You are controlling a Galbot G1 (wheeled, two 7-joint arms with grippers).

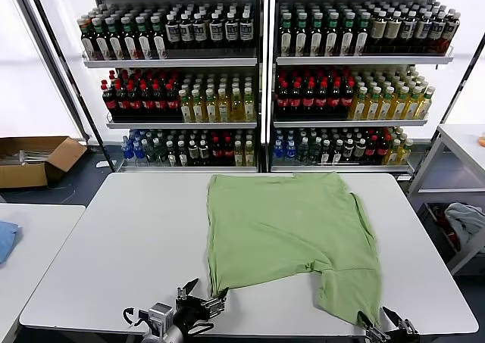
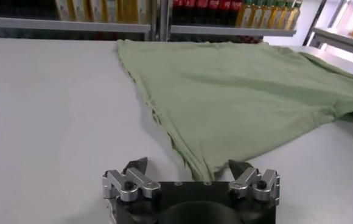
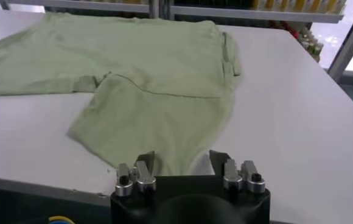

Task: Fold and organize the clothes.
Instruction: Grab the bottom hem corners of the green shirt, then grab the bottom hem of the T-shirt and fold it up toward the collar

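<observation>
The clothes are one light green shirt (image 1: 288,226), spread flat on the white table (image 1: 114,244) with one part reaching toward the near right edge. No collar, buttons or print show. My left gripper (image 1: 206,297) sits at the shirt's near left corner. In the left wrist view that gripper (image 2: 188,165) is open, and the shirt corner (image 2: 198,161) lies between its fingers. My right gripper (image 1: 381,320) is at the near right end of the shirt. Seen from the right wrist, this gripper (image 3: 182,159) is open astride the shirt (image 3: 158,122) hem.
Shelves of bottles (image 1: 258,78) stand behind the table. A cardboard box (image 1: 30,160) lies on the floor at the left. A blue cloth (image 1: 6,238) rests on a second table there. A grey-white cloth bundle (image 1: 466,220) sits low at the right.
</observation>
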